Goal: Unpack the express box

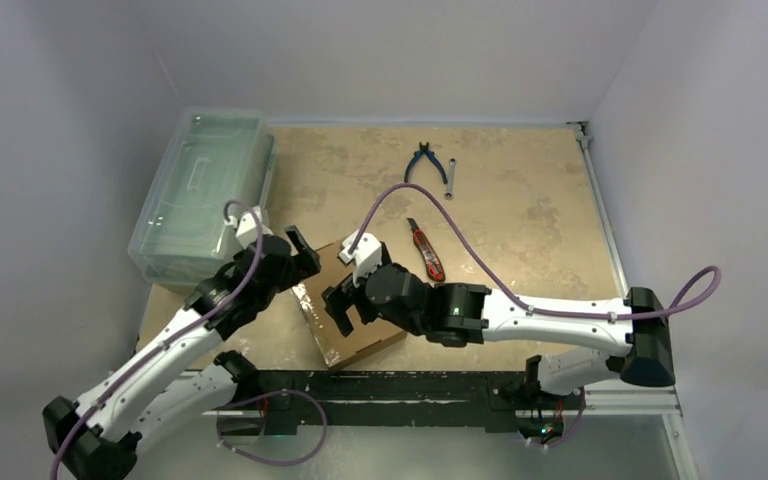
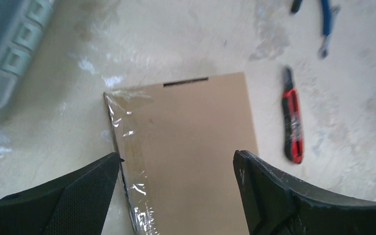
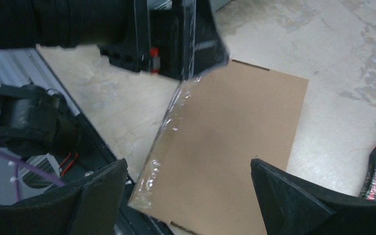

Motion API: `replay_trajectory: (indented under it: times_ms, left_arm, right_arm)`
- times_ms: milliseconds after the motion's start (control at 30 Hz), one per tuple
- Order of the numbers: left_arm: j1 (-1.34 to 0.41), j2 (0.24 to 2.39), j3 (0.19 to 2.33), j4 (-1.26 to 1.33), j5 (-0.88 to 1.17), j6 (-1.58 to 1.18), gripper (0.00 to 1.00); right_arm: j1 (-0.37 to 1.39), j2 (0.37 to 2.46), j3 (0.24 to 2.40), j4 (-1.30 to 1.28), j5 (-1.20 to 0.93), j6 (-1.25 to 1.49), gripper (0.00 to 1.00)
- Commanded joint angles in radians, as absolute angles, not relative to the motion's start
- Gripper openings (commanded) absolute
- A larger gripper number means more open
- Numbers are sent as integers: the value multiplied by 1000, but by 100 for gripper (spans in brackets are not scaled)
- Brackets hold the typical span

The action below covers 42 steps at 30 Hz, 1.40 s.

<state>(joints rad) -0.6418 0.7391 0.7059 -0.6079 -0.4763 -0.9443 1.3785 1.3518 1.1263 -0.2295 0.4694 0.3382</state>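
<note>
- Express box [image 1: 358,343] is lying closed, tape along one edge, at the table's [image 1: 520,230] 7 o'clock.
- Left gripper [image 1: 303,255] is gaping wide, empty, at the box's 10 o'clock.
- Right gripper [image 1: 339,311] is hanging wide open, empty, above the box.

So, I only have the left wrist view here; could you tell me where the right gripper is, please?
Observer: The right gripper hovers above the express box.
Operator: Thank you. Is it holding anything?
Observer: No; its jaws stand wide open and empty.
Operator: And which tool is cut off at my top edge?
Observer: Blue-handled pliers, lying whole on the far side of the table, with a small grey metal tool beside them.
</note>
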Motion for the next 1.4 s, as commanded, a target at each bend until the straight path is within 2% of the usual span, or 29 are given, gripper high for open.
replay_trajectory:
  times_ms: [0, 167, 367, 500, 633, 800, 933, 1067, 1167, 1367]
  left_arm:
    - [-638, 899, 755, -696, -353, -1009, 87]
    - [-634, 977, 687, -695, -358, -1071, 89]
    - [-631, 941, 583, -559, -272, -1041, 82]
    - [-631, 930, 574, -576, -283, -1021, 87]
    - [-631, 917, 493, -377, -153, -1000, 89]
    - [-631, 987, 406, -97, -13, -1020, 91]
    - [-636, 1124, 456, 37, 56, -1011, 91]
    - [-644, 1223, 507, 112, 94, -1002, 91]
    - [-644, 1215, 542, 39, 49, -972, 92]
    - [-630, 978, 569, -225, -154, -904, 99]
  right_arm:
    - [1232, 1285, 1065, -192, 323, 363, 99]
    - [1105, 1217, 920, -128, 155, 426, 99]
    - [1089, 1163, 779, -105, 93, 537, 92]
    - [1089, 1120, 659, -51, 16, 619, 93]
    - [1087, 1073, 571, 16, -25, 704, 97]
    - [1012, 1037, 568, -29, 13, 716, 99]
    - [856, 1016, 578, -34, -23, 646, 99]
    - [757, 1080, 648, -49, -87, 578, 99]
    - [689, 1142, 694, -68, -109, 532, 99]
    - [634, 1229, 744, -62, -170, 488, 99]
